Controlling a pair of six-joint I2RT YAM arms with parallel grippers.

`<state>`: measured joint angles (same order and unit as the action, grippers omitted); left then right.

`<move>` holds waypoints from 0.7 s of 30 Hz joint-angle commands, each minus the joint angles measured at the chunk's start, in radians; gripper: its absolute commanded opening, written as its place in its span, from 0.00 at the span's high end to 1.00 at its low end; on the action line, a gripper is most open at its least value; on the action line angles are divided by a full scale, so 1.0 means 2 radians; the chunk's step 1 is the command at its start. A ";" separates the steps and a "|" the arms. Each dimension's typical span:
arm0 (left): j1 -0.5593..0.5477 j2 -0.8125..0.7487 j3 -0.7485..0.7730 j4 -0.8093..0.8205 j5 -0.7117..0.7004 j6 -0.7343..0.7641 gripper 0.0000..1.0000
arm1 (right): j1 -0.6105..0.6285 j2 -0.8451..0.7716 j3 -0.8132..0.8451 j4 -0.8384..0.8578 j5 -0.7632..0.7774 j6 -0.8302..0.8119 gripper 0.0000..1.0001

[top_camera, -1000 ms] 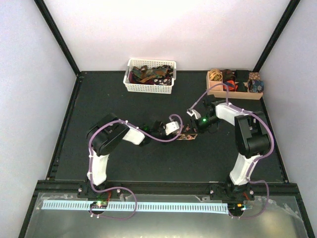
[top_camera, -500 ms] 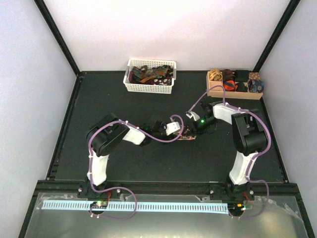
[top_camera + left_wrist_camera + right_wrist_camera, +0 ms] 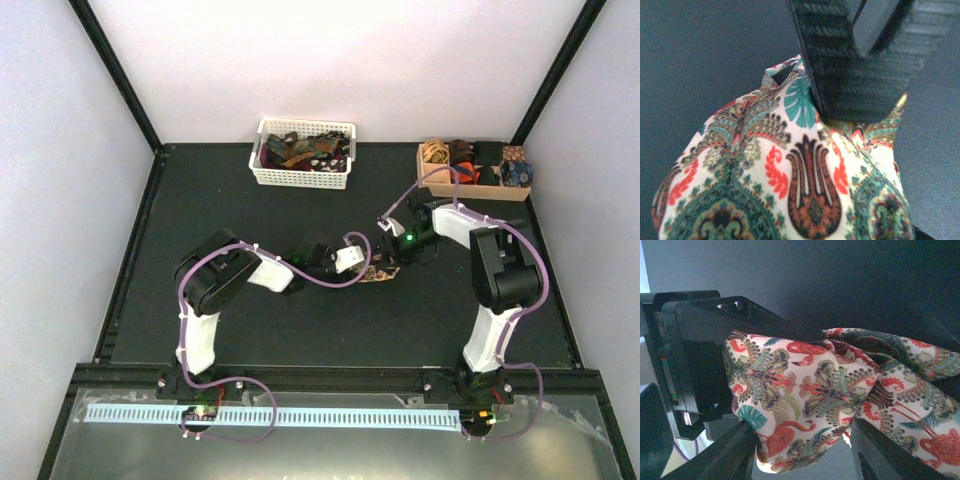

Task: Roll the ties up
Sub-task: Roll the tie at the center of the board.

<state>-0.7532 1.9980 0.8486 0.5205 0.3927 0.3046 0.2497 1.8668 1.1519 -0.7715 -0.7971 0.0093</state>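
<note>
One tie [image 3: 379, 272], cream with a red, green and brown floral print, lies bunched into a roll at mid-table between my two grippers. My left gripper [image 3: 366, 266] comes in from the left and is part open at the tie [image 3: 790, 175], which covers its own fingers in the left wrist view. The right gripper [image 3: 395, 256] is open, and its two dark fingers [image 3: 735, 452] stand on either side of the tie's [image 3: 810, 390] lower fold. A right finger [image 3: 850, 70] shows above the fabric in the left wrist view.
A white slatted basket [image 3: 300, 179] with several more ties stands at the back centre. A tan wooden compartment box [image 3: 470, 186] holding rolled ties sits at the back right. Black frame rails edge the dark mat.
The right gripper squeezed in on the tie and has spread its fingers again, its wrist shifting slightly. The left gripper and the tie have stayed put.
</note>
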 commanded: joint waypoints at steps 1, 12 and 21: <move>-0.008 0.018 -0.008 -0.084 -0.015 0.015 0.53 | 0.013 0.007 0.006 0.013 -0.020 0.008 0.44; -0.009 0.020 -0.010 -0.084 -0.015 0.015 0.53 | 0.006 -0.020 0.024 -0.047 0.012 -0.021 0.34; -0.010 0.022 -0.012 -0.084 -0.015 0.016 0.53 | 0.001 -0.033 0.038 -0.033 0.009 0.000 0.37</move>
<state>-0.7540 1.9980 0.8486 0.5201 0.3923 0.3069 0.2504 1.8427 1.2087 -0.8597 -0.7597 -0.0200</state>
